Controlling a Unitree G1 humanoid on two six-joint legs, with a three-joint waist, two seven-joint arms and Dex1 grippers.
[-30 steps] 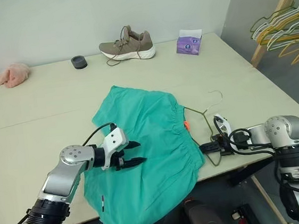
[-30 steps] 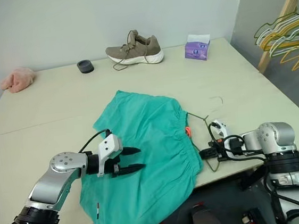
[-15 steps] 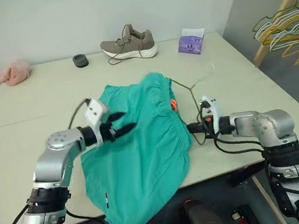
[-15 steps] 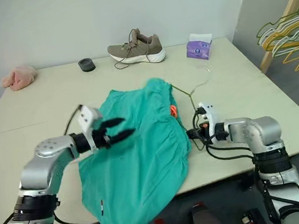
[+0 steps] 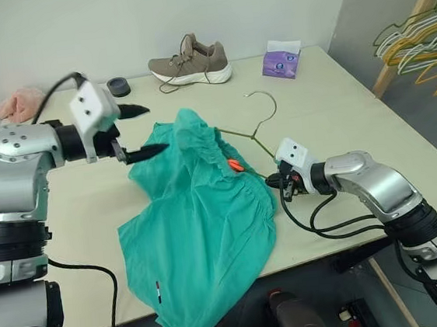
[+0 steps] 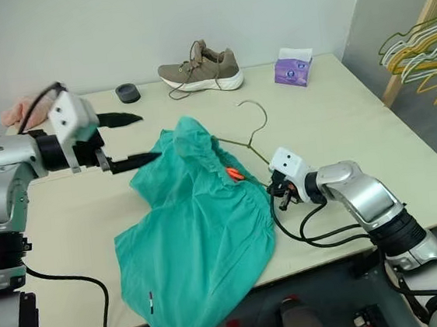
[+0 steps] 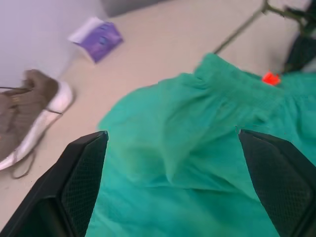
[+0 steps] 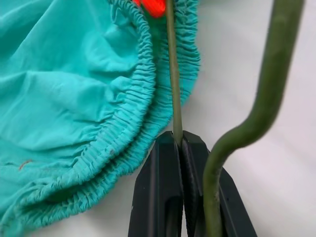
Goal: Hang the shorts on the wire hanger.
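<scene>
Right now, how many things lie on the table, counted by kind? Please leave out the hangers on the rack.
Clothing and cloth: 2, the shorts and a pink cloth lump
Hangers: 1, the wire hanger
Shoes: 1
Tissue packs: 1
Small black round things: 1
Total: 6

Bare table [image 5: 337,104] lies right of shorts [image 5: 202,228]; shoe [image 5: 190,60] lines the far edge.
</scene>
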